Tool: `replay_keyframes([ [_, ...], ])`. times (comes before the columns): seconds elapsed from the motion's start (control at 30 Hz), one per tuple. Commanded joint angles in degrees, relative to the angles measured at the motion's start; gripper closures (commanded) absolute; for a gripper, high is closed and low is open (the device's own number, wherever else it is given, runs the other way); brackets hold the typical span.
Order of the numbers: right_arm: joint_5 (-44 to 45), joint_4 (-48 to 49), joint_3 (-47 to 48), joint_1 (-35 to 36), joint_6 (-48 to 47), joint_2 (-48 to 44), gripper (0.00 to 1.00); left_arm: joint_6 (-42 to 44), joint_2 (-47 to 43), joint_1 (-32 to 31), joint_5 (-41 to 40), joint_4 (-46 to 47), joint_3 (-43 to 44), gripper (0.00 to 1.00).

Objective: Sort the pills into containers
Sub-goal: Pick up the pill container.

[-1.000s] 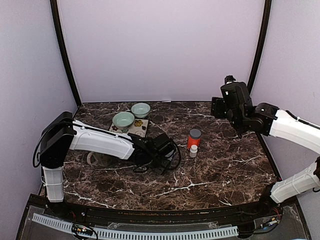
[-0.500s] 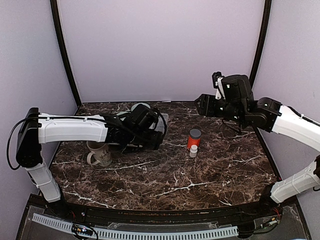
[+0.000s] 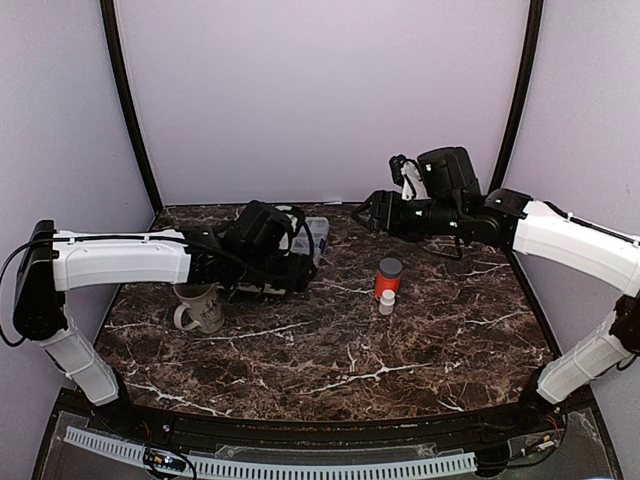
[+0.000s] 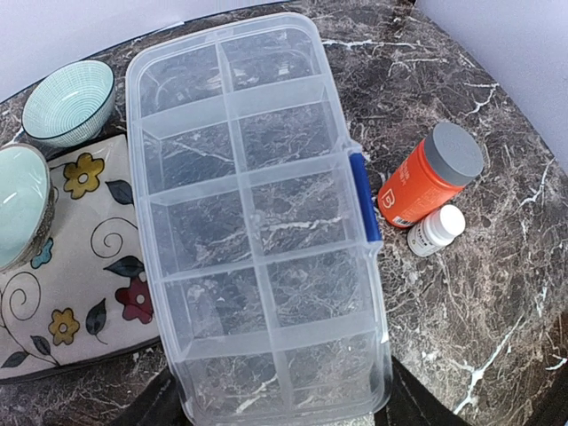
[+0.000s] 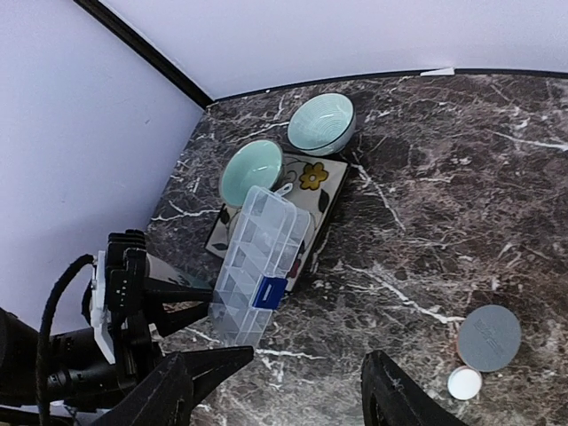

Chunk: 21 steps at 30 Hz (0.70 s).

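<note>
Handling estimate: clear rectangular plastic organiser box point(image 4: 257, 222) is likely light, thin-walled, slippery. Left hand point(image 4: 284, 404) pinches its near end widthwise; right hand point(image 5: 284, 390) is spread, empty.

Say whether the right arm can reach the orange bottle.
Probably yes: the right gripper is open and empty, and the orange bottle stands unobstructed, only a small white bottle beside it.

The dark marbled worktop point(image 3: 400, 350) carries a cream ceramic mug point(image 3: 200, 305), an orange grey-capped bottle point(image 3: 387, 278), a small white bottle point(image 3: 387, 301) and a floral mat point(image 4: 80, 266).

Mug point(image 3: 200, 305), bowls point(image 5: 321, 124), floral tray point(image 4: 89, 266)
</note>
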Motion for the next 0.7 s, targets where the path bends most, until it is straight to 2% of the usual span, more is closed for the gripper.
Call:
replay_keyframes([
  [0.0, -14.4, 6.9, -0.9, -3.7, 3.8, 1.1, 0.35, 1.4, -3.9, 1.1, 3.0, 4.3, -2.0, 0.6],
  [0.27, -26.0, 11.2, -1.4, -5.3, 6.1, 6.2, 0.33, 2.6, -4.4, 1.9, 7.0, 8.6, -3.9, 0.6],
  [0.67, -31.6, 19.1, -4.1, -6.7, 10.6, 10.3, 0.34, 3.0, -5.7, 2.3, 9.0, 11.7, -5.0, 0.6],
])
